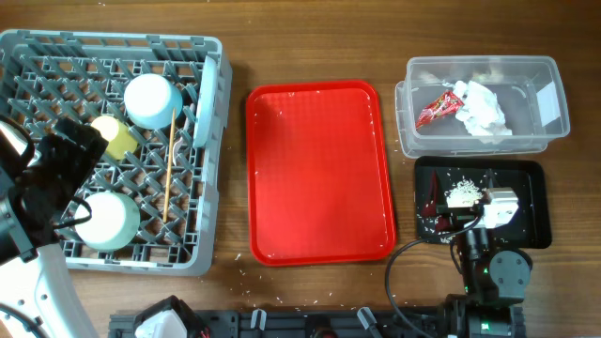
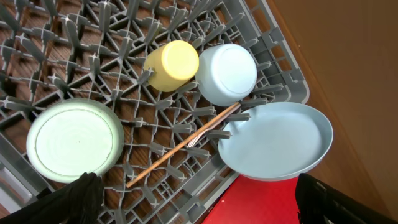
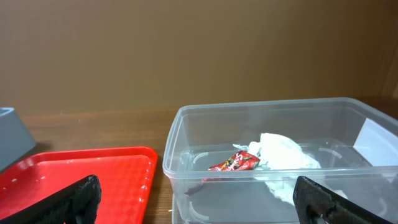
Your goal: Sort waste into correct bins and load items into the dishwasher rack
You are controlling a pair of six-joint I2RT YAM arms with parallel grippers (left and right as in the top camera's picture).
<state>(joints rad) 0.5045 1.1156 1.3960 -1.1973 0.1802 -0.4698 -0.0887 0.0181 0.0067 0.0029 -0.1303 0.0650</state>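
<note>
The grey dishwasher rack [image 1: 212, 211] at the left holds a pale blue bowl [image 1: 153, 99], a pale green bowl [image 1: 108, 221], the yellow cup [image 1: 115, 137], the chopsticks [image 1: 169, 174] and the blue plate [image 1: 202, 113] on edge. The left wrist view shows the rack [image 2: 267, 43], cup [image 2: 171, 65], both bowls [image 2: 227, 73] [image 2: 74, 140], plate [image 2: 277, 140], chopsticks [image 2: 180, 149] and what look like fork tines [image 2: 198, 138]. My left gripper [image 1: 68, 158] [image 2: 205, 208] hangs open and empty over the rack. The clear tub [image 1: 554, 80] [image 3: 180, 168] holds the red wrapper [image 1: 437, 108] [image 3: 233, 162] and tissue [image 1: 481, 108] [image 3: 280, 152]. Rice scraps [image 1: 460, 192] lie in the black tray [image 1: 537, 202]. My right gripper [image 1: 467, 218] [image 3: 202, 205] is open and empty above it.
The larger red tray [image 1: 319, 169] [image 3: 81, 168] lies between the rack and the bins, with a few pale crumbs on it. More crumbs are scattered on the wooden table [image 1: 239, 263] by the tray's front edge. The rack's corner [image 3: 9, 134] shows in the right wrist view.
</note>
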